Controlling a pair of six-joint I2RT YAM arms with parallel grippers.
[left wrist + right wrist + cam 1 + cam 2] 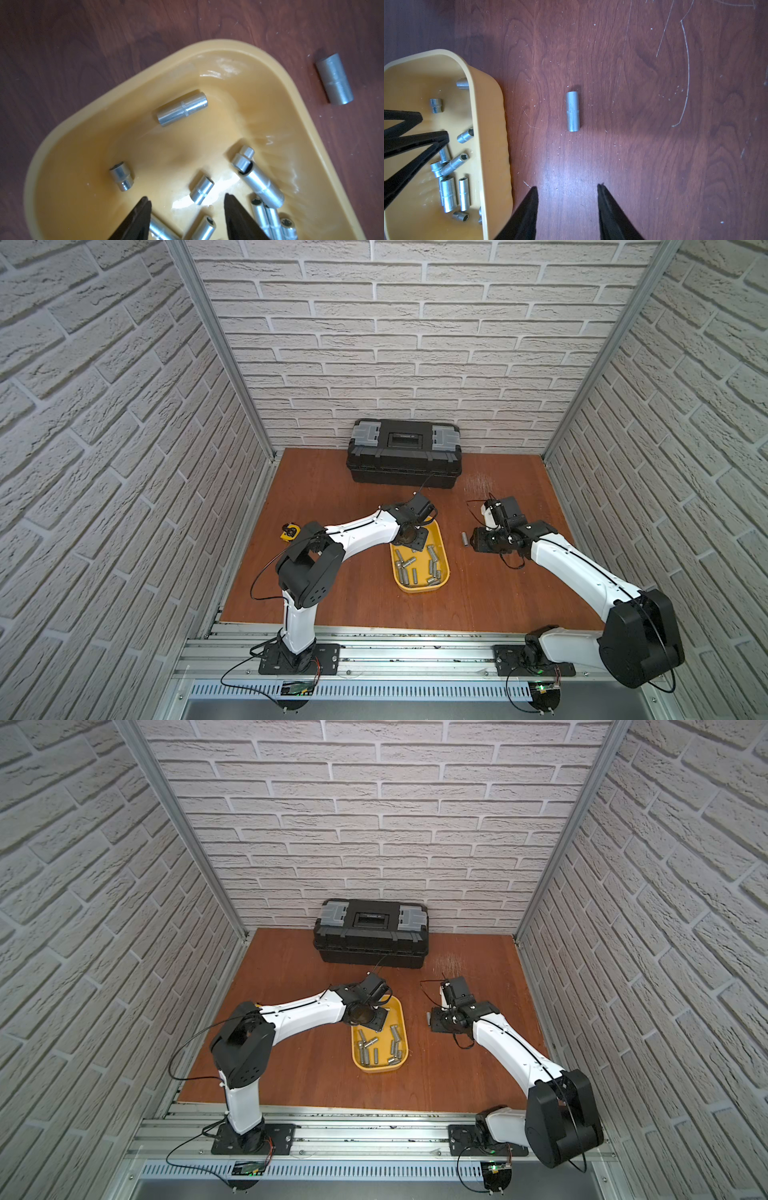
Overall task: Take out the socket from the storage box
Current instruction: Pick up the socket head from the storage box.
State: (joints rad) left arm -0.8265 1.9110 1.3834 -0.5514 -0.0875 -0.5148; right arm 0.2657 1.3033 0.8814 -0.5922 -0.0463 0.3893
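we see a reddish-brown wooden tabletop (498,593) walled by white brick-pattern panels (395,344), a black plastic toolbox (404,464) at twelve o'clock. mid-table lies the shallow yellow plastic storage box (419,590). the left gripper (187,199) hangs inside it, fingers (143,209) spread and empty; a short silver metal socket (202,189) rests on the box floor at the gap between the tips, touching neither. a long grey steel socket (572,111) lies on the wood at three o'clock of the box, ahead of the right gripper (566,187), likewise spread and empty.

sockets (409,562) clutter the storage box's (419,589) near half; the table (374,605) in front of it lies open.
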